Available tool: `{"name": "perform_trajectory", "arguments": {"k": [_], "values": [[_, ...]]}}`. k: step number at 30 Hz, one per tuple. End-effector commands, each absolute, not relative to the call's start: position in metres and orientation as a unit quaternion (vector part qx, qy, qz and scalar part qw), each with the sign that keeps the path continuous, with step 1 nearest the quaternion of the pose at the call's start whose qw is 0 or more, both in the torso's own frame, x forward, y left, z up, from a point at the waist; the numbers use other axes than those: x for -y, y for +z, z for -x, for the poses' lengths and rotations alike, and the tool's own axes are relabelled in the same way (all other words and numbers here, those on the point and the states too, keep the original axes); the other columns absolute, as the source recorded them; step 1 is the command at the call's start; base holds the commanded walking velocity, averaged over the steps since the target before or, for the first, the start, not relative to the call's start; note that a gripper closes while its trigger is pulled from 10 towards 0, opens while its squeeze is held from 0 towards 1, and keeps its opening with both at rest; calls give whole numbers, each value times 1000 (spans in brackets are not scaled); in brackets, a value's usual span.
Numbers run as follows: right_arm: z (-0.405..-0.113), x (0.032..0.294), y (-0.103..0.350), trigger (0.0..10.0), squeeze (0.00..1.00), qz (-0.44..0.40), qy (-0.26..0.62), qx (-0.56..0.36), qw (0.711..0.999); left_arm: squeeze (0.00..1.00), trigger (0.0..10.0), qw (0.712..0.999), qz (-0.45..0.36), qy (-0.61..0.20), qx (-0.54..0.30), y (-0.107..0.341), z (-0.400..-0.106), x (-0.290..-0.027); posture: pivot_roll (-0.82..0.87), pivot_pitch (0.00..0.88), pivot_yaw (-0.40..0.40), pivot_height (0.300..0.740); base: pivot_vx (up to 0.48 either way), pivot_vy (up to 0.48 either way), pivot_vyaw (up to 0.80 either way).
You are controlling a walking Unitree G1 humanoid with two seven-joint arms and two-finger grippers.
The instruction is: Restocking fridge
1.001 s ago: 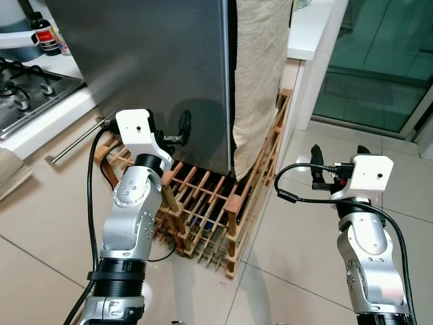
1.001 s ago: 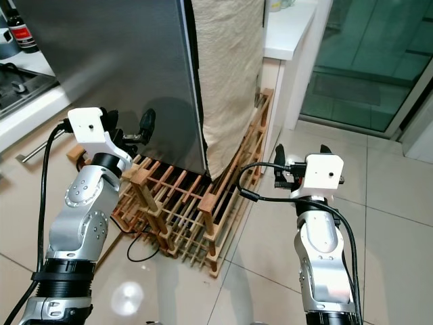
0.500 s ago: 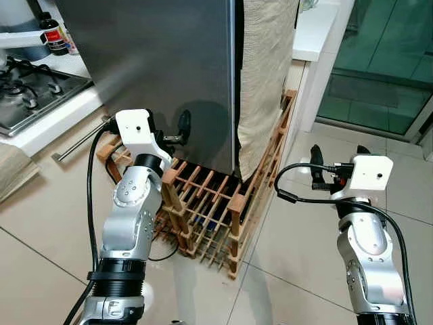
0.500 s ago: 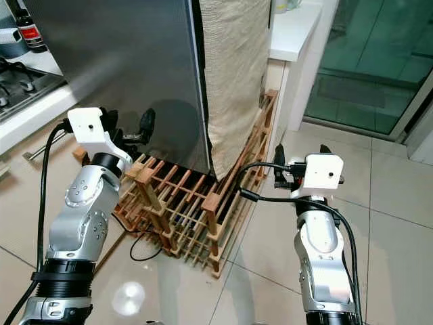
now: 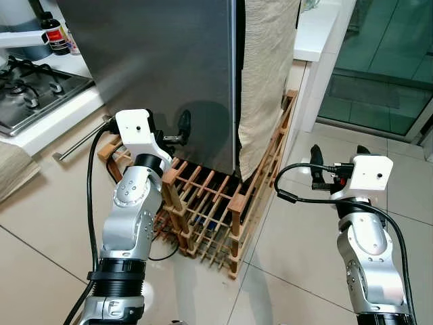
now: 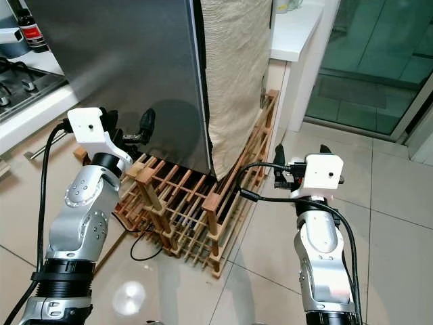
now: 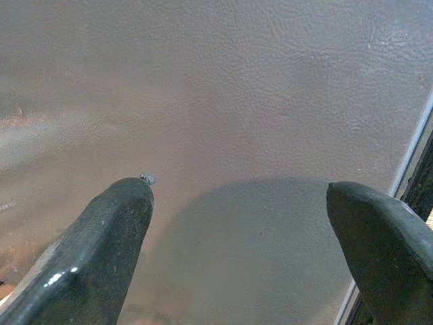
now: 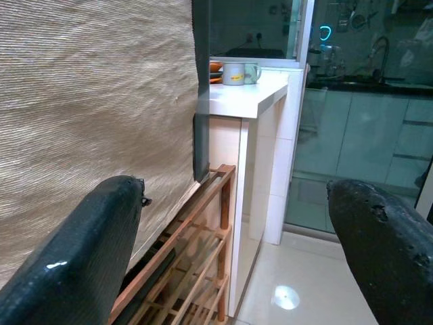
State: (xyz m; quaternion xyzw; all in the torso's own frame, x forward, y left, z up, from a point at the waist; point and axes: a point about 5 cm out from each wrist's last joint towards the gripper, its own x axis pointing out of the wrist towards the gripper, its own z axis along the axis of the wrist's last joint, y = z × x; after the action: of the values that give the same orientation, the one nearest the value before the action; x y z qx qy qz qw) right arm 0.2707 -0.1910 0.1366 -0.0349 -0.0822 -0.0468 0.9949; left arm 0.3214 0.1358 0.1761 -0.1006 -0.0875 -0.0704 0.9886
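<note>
Grey textured metal, the side wall of the fridge (image 5: 162, 61), stands tall and upright just ahead of the left gripper (image 5: 177, 133), its long axis vertical and its front corner edge running down beside a beige cloth (image 5: 265, 74) that hangs over the neighbouring face. The left fingers (image 7: 101, 250) are spread wide and grasp nothing; in the left wrist view the pebbled panel spans the gap between them, with their shadow on it and a pale trim edge and dark seam just beyond one fingertip. The head views add what that close view lacks: a wooden wine rack (image 5: 216, 210) lies on the tiled floor (image 5: 40, 257) below the left fingers, tucked against the fridge's base and reaching along under the cloth.

The right gripper (image 5: 335, 161) is held well apart from the fridge, over bare tile, its fingers (image 8: 81, 264) also released and holding nothing. Its wrist view looks along the ribbed cloth to a white worktop (image 8: 250, 98) carrying mugs (image 8: 237, 72), with the rack's end beneath and a glass door (image 6: 365, 61) beyond. Open floor lies ahead of the right fingers. Beyond the left arm, a gas hob (image 5: 27, 95) sits on a white worktop edge (image 5: 61, 122).
</note>
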Motion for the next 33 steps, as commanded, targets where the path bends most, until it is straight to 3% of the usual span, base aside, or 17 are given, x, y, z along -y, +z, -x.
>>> {"name": "perform_trajectory", "arguments": {"k": [1, 6, 7, 8, 11, 20, 27, 33], "values": [[-271, 191, 136, 10000, 0, 34, -47, 78, 995, 0, 10000, 989, 97, -68, 84, 175, -322, -138, -127, 0, 81, 740, 0, 0, 0], [-271, 191, 136, 10000, 0, 34, -47, 78, 995, 0, 10000, 989, 97, -68, 84, 175, -322, -138, -127, 0, 81, 740, 0, 0, 0], [-272, 191, 136, 10000, 0, 35, -47, 77, 995, 0, 10000, 990, 96, -68, 83, 175, -322, -137, 0, 0, 0, 740, 0, 0, 0], [-285, 182, 141, 10000, 0, 22, -14, 85, 996, 0, 10000, 992, 88, -65, 70, 163, -321, -143, -109, 0, 66, 740, 0, 0, 0], [-296, 185, 140, 10000, 0, 7, 15, 82, 997, 0, 10000, 993, 70, -73, 55, 140, -303, -151, -95, 0, 36, 740, 0, 0, 0], [-287, 190, 140, 10000, 0, -2, 0, 96, 995, 0, 10000, 988, 79, -88, 103, 153, -305, -143, -104, 0, 50, 740, 0, 0, 0], [-264, 198, 131, 10000, 0, 4, -15, 87, 996, 0, 10000, 979, 44, -162, 112, 147, -271, -133, -110, 0, 60, 740, 0, 0, 0], [-271, 193, 132, 10000, 0, 16, -1, 83, 996, 0, 10000, 983, 23, -145, 108, 151, -288, -123, -120, 0, 58, 740, 0, 0, -617]]}}
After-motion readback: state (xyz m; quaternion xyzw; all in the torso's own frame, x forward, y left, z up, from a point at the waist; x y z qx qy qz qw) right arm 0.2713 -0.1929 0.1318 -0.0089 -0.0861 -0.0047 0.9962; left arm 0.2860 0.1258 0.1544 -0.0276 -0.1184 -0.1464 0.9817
